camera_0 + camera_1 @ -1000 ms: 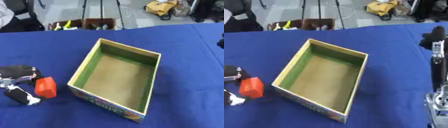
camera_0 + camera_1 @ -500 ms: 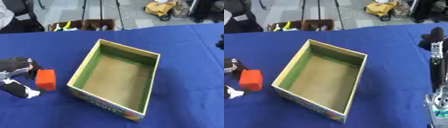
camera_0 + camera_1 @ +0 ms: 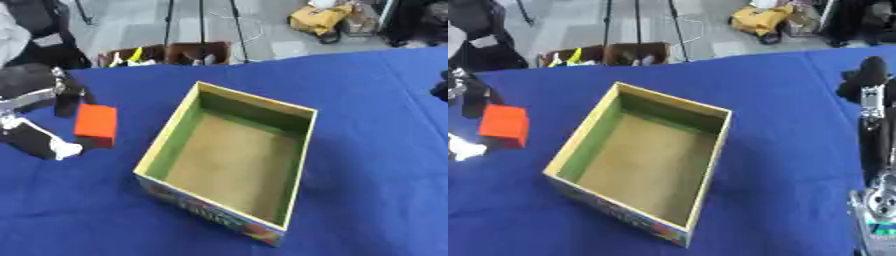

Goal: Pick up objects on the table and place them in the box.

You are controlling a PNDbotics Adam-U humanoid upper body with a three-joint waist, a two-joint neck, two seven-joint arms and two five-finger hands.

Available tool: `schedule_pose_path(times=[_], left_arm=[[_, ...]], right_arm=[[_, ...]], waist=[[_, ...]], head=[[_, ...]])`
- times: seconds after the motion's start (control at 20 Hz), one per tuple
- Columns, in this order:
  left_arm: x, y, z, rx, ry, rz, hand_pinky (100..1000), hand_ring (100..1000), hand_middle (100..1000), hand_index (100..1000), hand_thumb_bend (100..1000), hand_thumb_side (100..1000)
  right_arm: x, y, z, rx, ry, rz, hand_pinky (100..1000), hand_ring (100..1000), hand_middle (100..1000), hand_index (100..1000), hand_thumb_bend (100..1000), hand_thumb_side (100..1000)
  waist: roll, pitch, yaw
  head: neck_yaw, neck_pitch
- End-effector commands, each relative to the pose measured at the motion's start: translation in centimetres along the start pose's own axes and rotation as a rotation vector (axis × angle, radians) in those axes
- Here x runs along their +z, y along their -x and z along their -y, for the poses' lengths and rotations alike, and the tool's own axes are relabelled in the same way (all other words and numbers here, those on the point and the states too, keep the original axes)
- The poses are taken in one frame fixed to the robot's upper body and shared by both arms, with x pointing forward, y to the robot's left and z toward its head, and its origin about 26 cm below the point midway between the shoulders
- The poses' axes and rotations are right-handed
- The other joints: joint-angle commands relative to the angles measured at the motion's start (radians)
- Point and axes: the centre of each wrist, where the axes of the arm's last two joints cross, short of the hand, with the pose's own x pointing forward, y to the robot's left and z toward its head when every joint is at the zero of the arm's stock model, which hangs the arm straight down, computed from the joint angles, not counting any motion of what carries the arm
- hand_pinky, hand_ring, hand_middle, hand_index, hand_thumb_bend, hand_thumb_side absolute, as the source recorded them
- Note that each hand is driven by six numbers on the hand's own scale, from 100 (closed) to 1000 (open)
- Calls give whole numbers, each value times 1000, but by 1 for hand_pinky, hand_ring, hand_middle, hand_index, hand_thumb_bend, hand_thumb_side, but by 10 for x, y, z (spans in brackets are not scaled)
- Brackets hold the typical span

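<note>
Left eye view puts the box (image 3: pixel 229 162) nearest to us: an open cardboard tray with a yellow rim, green inner walls and a bare brown floor, sitting askew on the blue tablecloth (image 3: pixel 367 150) with one printed, colourful corner pointing toward the camera. We see nothing lying inside it.

Just beyond the box's left wall, and apart from it, we find the orange block (image 3: pixel 95 122), lifted off the cloth with a dark shadow beneath it. The left hand (image 3: pixel 39 107) has it: black fingers reach in from the left edge and close on the block from above and below, the upper ones pressing its left top edge, a lower one (with a white tip) running under it. So we read this hand as curled around the block, which hangs left of the box and not yet over it.

On the opposite side, the right eye view shows the right arm standing upright along the right edge, silver joints low down, with the right hand (image 3: pixel 865 77) at its top, a dark shape above the cloth. We cannot tell how far its fingers are spread; nothing shows in it.

Farthest back, past the table edge, we make out a brown carton (image 3: pixel 605 54) on the grey floor and a yellow bag (image 3: pixel 761 19).
</note>
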Motion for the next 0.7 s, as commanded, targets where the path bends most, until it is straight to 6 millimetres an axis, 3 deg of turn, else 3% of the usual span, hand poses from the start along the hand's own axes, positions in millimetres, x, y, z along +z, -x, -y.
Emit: schedule_pose_path(times=[0.05,0.5,0.7], left_arm=[[-4,-12,-23,-30,-52,49,155,465,406,578,100,436],[-30,-39,-50,-20,-132,141,132,450,387,559,100,447],[-48,-56,-55,-37,-130,185,135,453,388,561,100,406]], right_arm=[[-4,-7,3,2,-1,33,699,600,526,653,495,1000],[-3,-7,2,-1,-15,31,700,601,526,654,488,1000],[-4,-9,1,-9,-13,36,700,600,526,653,493,1000]], waist=[[1,-28,-5],[15,-30,-21],[18,-29,-35]], head=[[7,6],[20,2],[31,-2]])
